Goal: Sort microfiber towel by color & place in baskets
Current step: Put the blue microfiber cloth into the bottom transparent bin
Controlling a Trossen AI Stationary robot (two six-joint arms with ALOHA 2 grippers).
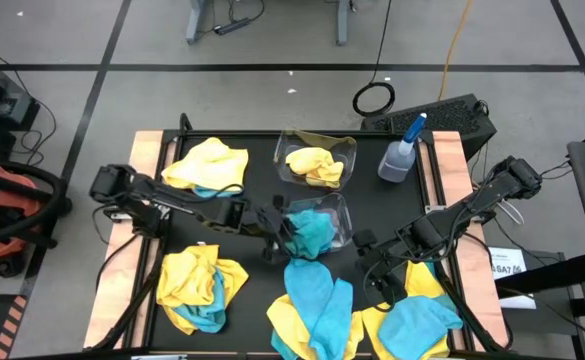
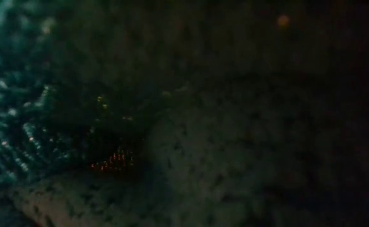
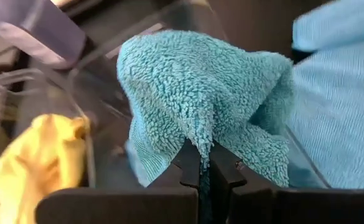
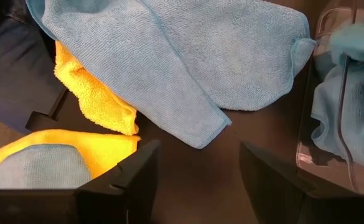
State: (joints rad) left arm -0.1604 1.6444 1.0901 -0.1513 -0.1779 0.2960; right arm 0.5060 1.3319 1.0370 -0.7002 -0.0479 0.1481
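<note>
Turquoise towel (image 3: 200, 99) pinched by a fold in the left gripper (image 3: 201, 167), fingers clamped tight on it. In the high view the cloth hangs at the rim of the near basket (image 1: 344, 215), which lies at about 3 o'clock from the gripper; release likely needs a short carry that way. Far basket (image 1: 348, 150), at 1 o'clock, holds yellow. Right gripper (image 4: 197, 165) waits spread and empty over bare table, loose blue cloth (image 4: 188, 50) just ahead.

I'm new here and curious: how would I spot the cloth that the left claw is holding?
Find the two clear baskets mid-table; the nearer basket sits below the one with a yellow cloth. The left gripper pinches a turquoise towel over it, the only cloth lifted off the table.
</note>
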